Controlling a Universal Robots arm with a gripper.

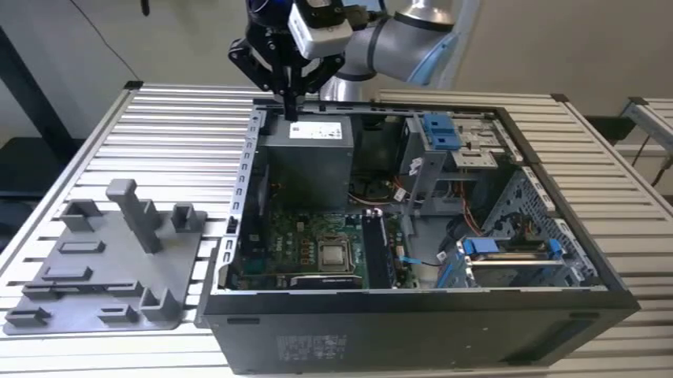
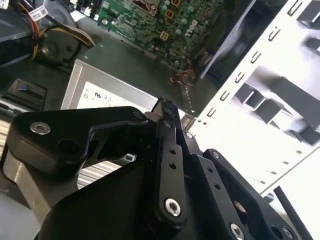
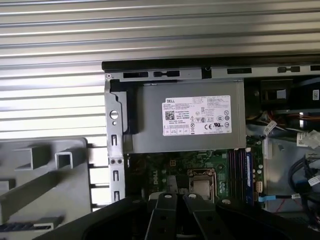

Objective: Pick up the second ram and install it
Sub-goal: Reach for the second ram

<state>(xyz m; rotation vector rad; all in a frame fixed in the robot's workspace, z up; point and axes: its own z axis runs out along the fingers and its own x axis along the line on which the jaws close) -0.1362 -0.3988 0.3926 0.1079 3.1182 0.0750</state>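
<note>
Second ram [image 1: 376,250]: standing edge-up in a holder of the grey tray, left of the case. Tool [image 1: 289,113]: fingers pressed together, above the power supply [image 1: 305,157] at the case [image 1: 421,331] rim, well apart from the ram.

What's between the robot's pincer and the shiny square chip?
In the exterior view, a big grey box with a white label lies between the pincer and the square chip, then some green board.

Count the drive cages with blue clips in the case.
2 cages: one at the far end of the case, one nearer, toward the exterior view's right. Others may be hidden.
</note>
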